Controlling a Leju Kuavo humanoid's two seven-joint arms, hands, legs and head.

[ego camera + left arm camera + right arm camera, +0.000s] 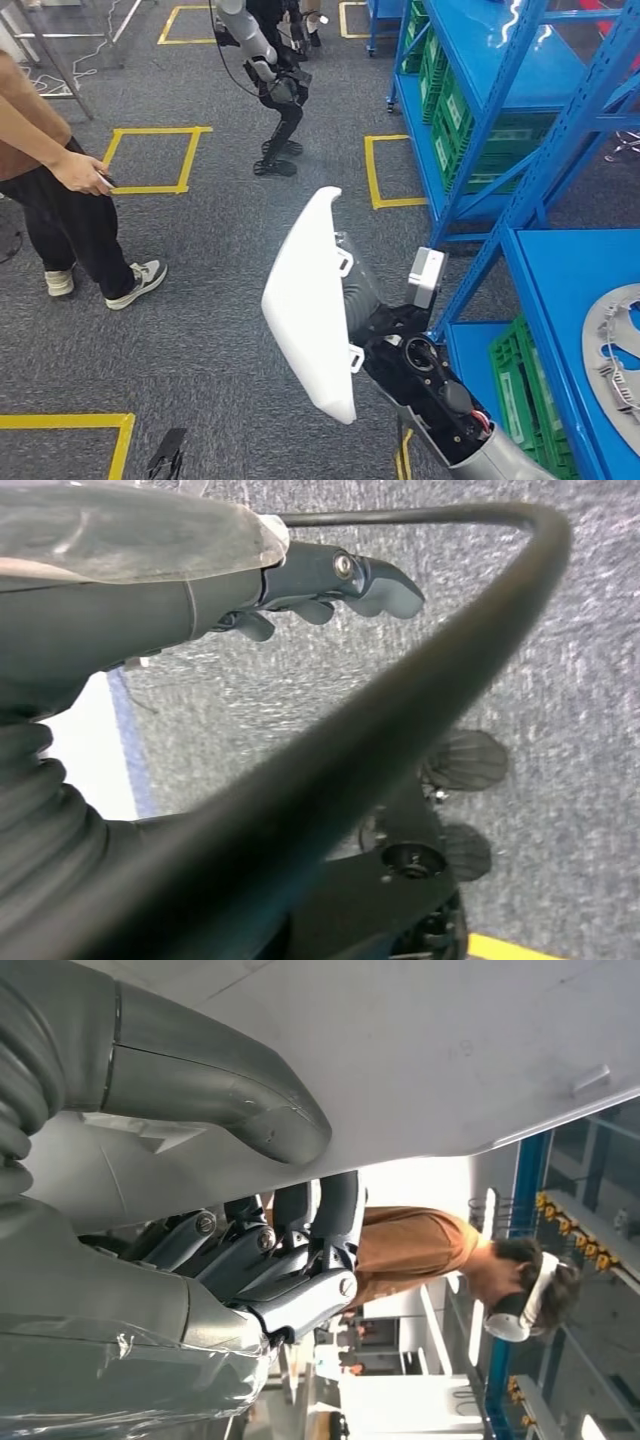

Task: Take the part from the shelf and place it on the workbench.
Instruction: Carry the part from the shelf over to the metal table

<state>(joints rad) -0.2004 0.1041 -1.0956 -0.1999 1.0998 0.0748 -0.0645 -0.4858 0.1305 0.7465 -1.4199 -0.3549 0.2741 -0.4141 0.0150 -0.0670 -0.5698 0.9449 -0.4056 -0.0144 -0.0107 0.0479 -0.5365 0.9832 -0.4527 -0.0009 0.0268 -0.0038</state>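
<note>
Grey carpet with yellow taped squares; two blue shelf units on the right, green crates stacked in them. Right hand grips the white part, thumb over one face and fingers curled behind the other, so the panel rides edge-up and away from the shelf posts. Part is off the shelf, in the air beside it; workbench yet to be reached, I judge. Left hand hangs over the floor, holding nothing, fingers loosely curled; how far closed, cannot tell. One person stands left; one second robot stands beyond.
</note>
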